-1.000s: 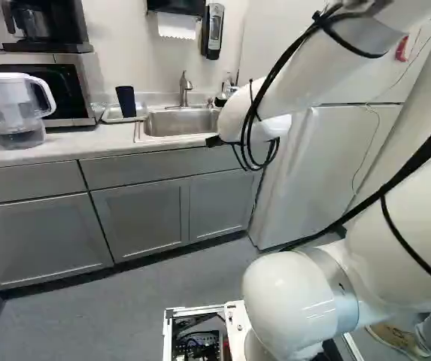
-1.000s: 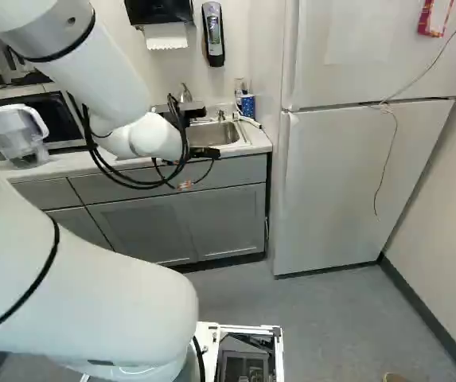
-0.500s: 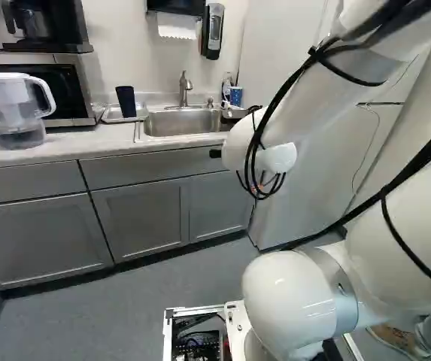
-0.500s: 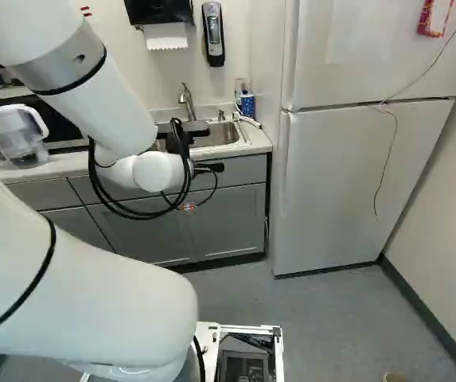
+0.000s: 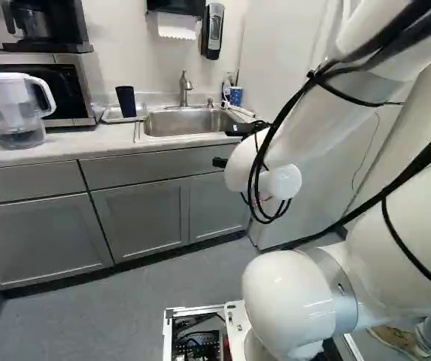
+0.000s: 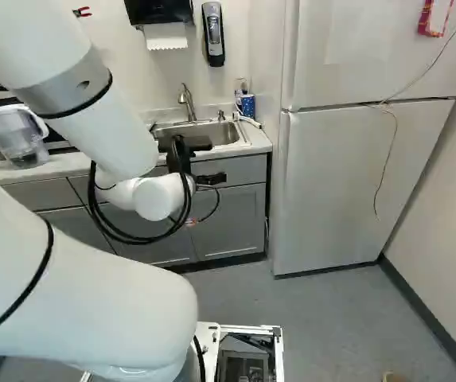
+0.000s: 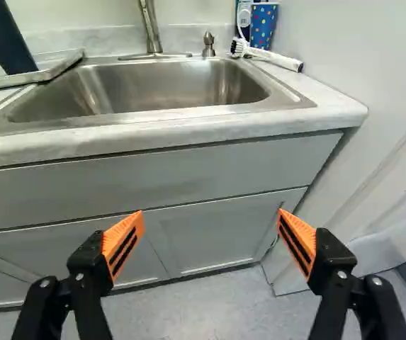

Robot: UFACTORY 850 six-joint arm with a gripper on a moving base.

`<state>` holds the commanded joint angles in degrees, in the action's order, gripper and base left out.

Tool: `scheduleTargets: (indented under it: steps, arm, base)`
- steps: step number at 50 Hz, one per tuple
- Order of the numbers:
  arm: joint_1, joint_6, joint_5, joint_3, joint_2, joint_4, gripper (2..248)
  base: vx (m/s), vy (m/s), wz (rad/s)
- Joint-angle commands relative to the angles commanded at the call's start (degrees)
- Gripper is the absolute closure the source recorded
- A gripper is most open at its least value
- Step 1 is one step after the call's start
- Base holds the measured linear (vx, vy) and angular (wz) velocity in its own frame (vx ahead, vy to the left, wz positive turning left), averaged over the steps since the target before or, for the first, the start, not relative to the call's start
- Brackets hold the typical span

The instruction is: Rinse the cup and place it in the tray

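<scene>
In the right base view my gripper (image 6: 199,144) shows as black parts in front of the sink (image 6: 226,134); its fingertips cannot be made out there. In the wrist view the gripper (image 7: 211,216) stands open with nothing between its orange pads, facing the cabinet front below the counter edge. A dark blue cup (image 5: 125,101) stands on the light tray (image 5: 110,117) left of the sink. The wrist view shows this cup (image 7: 6,35) and the tray's rim (image 7: 66,62) beside the steel basin (image 7: 167,88). Another cup, blue with coloured dots (image 7: 264,23), stands behind the sink's right corner.
The faucet (image 5: 185,86) rises behind the basin. A white-handled brush (image 7: 273,58) lies by the dotted cup. A water pitcher (image 5: 16,113) and a microwave (image 5: 72,86) are at the counter's left. The white refrigerator (image 6: 347,183) stands right of the counter.
The arm's wrist and gripper have lowered and drawn back from the sink, uncovering the faucet in the right base view and the dotted cup in the left base view. The base has not moved.
</scene>
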<state>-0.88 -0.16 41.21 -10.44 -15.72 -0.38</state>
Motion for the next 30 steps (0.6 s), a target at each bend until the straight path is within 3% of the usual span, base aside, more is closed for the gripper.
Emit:
scheduleTargets:
  steps: [30]
  arm:
    - [0.7,0.1,7.2,4.5,-0.2,0.3,3]
  base:
    - [0.0,0.0,0.0]
